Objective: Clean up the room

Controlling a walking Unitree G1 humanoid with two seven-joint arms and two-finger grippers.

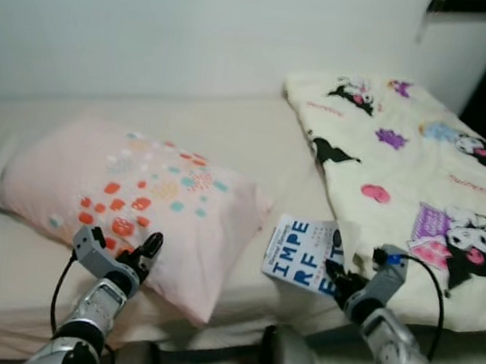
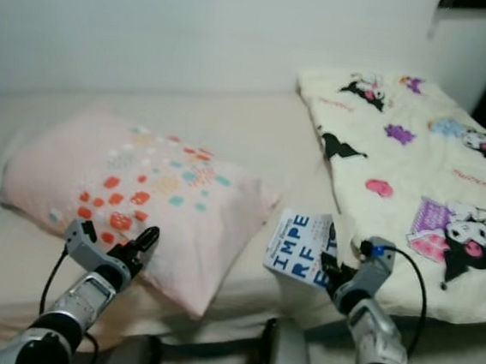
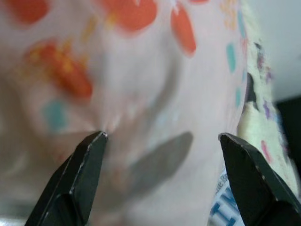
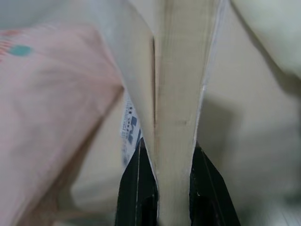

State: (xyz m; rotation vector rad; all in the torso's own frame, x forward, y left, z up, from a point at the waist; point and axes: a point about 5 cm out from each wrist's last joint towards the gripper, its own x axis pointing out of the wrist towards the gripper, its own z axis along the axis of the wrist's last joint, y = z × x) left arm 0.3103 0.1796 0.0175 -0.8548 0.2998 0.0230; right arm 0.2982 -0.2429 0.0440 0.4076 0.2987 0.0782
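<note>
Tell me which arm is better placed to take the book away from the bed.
Right. The right gripper is shut on the book; the left gripper is open at the pillow.

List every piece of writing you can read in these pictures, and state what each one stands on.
"IMPE" over "RF": large blue letters on the white book held in the right end effector.
Small print above them: too blurred to read.
Pink words on the cartoon blanket: too blurred.
</note>
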